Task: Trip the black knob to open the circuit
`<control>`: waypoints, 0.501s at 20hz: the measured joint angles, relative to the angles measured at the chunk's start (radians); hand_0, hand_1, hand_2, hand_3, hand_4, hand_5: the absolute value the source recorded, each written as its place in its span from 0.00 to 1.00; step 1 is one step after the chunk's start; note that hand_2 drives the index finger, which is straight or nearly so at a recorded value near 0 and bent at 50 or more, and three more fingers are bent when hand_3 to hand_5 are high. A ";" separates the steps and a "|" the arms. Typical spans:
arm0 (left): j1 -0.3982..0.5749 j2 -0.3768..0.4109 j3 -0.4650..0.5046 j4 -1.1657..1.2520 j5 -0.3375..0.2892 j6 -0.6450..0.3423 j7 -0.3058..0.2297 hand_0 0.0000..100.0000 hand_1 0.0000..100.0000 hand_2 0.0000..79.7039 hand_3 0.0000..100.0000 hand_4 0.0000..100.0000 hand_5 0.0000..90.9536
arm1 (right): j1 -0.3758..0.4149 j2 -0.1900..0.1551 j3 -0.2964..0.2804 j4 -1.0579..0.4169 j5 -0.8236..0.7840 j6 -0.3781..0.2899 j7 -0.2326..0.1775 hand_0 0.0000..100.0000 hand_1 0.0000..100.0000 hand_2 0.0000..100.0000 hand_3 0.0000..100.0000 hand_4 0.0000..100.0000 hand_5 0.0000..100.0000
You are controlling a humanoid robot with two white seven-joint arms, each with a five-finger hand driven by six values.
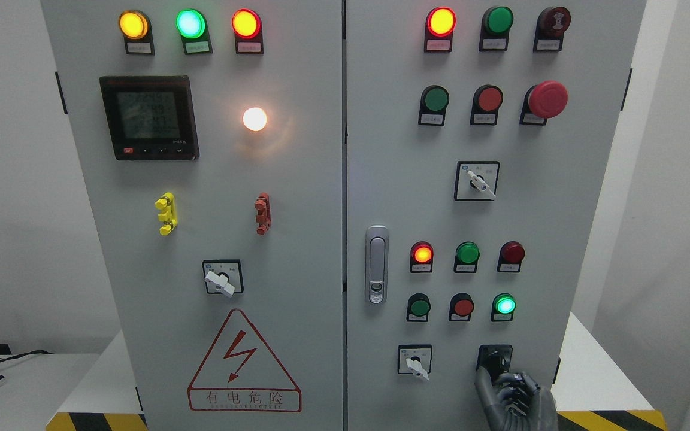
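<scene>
The black knob (495, 358) sits on a black square plate at the lower right of the grey cabinet's right door (393, 179). My right hand (510, 395) comes up from the bottom edge and sits just below the knob. One dark finger (481, 378) reaches up to the plate's lower left edge. The other fingers are curled in front of the palm. The knob shows above the hand and is not enclosed by it. My left arm is out of view.
A white selector switch (415, 361) is left of the knob. Lit and unlit pilot lamps (504, 305) and push buttons (462, 307) sit above it. A door handle (376, 263) is at the right door's left edge. A red emergency stop (547, 99) is higher up.
</scene>
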 measured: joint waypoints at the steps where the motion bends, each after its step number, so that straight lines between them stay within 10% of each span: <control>1: 0.000 0.000 0.000 0.000 0.000 0.000 0.000 0.12 0.39 0.00 0.00 0.00 0.00 | -0.001 0.000 0.001 0.000 -0.001 0.000 0.000 0.29 0.67 0.62 0.88 0.91 0.98; 10: 0.000 0.000 0.000 0.000 0.000 0.000 0.000 0.12 0.39 0.00 0.00 0.00 0.00 | -0.006 0.001 0.003 -0.003 -0.016 -0.001 0.000 0.29 0.66 0.62 0.89 0.91 0.98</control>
